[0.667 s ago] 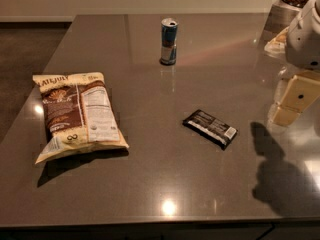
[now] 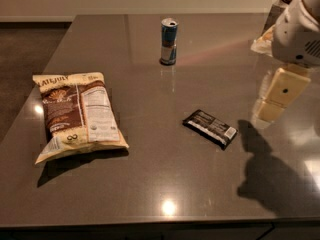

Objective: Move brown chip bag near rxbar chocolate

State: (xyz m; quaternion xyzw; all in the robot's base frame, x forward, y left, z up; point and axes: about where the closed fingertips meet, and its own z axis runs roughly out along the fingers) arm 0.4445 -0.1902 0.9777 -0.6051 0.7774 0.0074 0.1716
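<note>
While my gripper hangs above the right side of the table (it stands fully open), the rxbar chocolate lies flat just to its left; the brown chip bag lies far left of it, well apart from the bar; a can stands upright beyond it, to the left.

White rounded arm, slotted vent — cream blocky gripper, right edge

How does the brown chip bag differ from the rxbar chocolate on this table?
The brown chip bag is far larger than the rxbar chocolate. The bag is puffy, cream-yellow and brown; the bar is flat and black. The bag lies at left, the bar right of centre, nearer the gripper, which hangs over the table's right side. Both lie on the table, untouched.
</note>
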